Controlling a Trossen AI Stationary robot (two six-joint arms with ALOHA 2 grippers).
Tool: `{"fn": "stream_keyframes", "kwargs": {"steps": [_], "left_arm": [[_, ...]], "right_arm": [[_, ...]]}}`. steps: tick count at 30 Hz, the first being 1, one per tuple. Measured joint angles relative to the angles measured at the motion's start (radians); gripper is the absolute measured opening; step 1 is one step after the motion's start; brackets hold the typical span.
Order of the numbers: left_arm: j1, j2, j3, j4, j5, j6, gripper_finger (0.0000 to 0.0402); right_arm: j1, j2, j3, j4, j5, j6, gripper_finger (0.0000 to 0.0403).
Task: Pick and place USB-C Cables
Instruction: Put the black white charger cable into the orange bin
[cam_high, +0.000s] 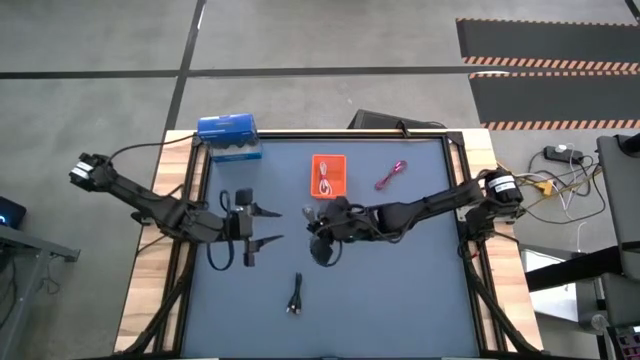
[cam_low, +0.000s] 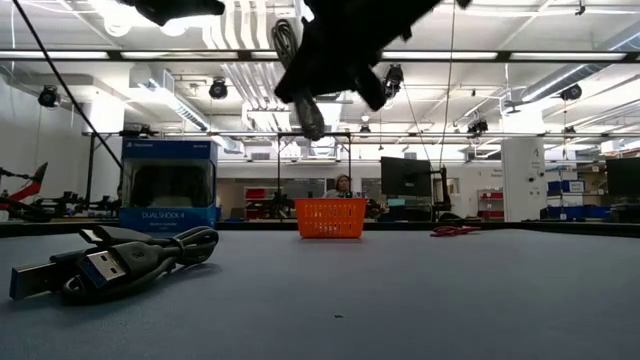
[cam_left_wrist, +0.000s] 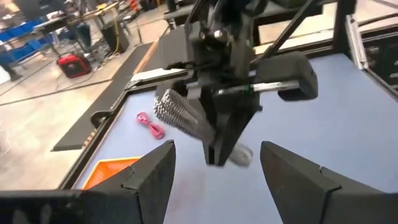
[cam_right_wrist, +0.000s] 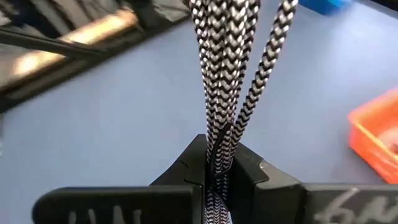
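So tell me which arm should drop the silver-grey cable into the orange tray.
Right. Its hand is already shut on the silver-grey cable, lifted beside the orange tray. The left hand waits open and empty, farther from the tray.

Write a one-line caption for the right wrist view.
Right gripper shut on the silver-grey braided cable above the blue table.
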Motion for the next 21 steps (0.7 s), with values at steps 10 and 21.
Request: {"fn": "stream_keyframes", "kwargs": {"steps": [10, 21], "left_arm": [[0.0, -0.037, -0.023, -0.023, -0.035, -0.001, 0.0219], [0.0, -0.047, -0.062, -0.06, -0.283, 0.003, 0.0219]], "right_arm": [[-0.066, 0.002, 0.307, -0.515, -0.008, 0.217, 0.0023], [-0.244, 0.002, 0.458, -0.626, -0.34, 0.485, 0.0023]]}}
